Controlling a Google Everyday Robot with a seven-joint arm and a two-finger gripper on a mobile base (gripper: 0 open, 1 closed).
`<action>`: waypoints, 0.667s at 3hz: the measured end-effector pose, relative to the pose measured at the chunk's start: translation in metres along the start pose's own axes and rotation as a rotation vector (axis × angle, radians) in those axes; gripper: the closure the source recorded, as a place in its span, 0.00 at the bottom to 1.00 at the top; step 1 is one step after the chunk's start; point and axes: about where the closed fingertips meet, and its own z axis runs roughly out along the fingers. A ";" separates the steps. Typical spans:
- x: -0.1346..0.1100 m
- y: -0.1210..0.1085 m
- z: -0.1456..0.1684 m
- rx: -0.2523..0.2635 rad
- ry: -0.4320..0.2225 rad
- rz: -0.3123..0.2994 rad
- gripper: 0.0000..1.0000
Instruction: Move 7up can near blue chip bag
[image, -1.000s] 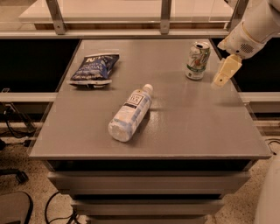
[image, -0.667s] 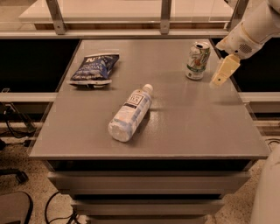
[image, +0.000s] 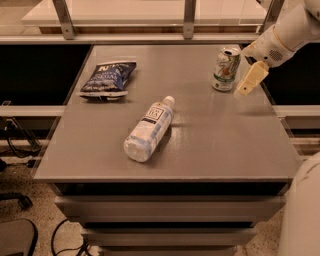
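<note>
The 7up can (image: 226, 69) stands upright at the far right of the grey table (image: 210, 135); it is white and green with a silver top. The blue chip bag (image: 108, 78) lies flat at the far left of the table. My gripper (image: 247, 85) hangs just to the right of the can, at about the can's height and a small gap away from it. It holds nothing that I can see. The arm (image: 287, 32) comes in from the upper right.
A clear water bottle (image: 149, 129) with a white label lies on its side in the middle of the table, between can and bag. A rail with metal posts (image: 188, 20) runs behind the table. The table's right edge is close to the gripper.
My gripper has shifted slightly left, closer to the can. The can, bag and bottle have not moved.
</note>
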 end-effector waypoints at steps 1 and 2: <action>-0.007 -0.005 0.006 -0.010 -0.049 0.004 0.00; -0.018 -0.007 0.012 -0.027 -0.092 -0.002 0.00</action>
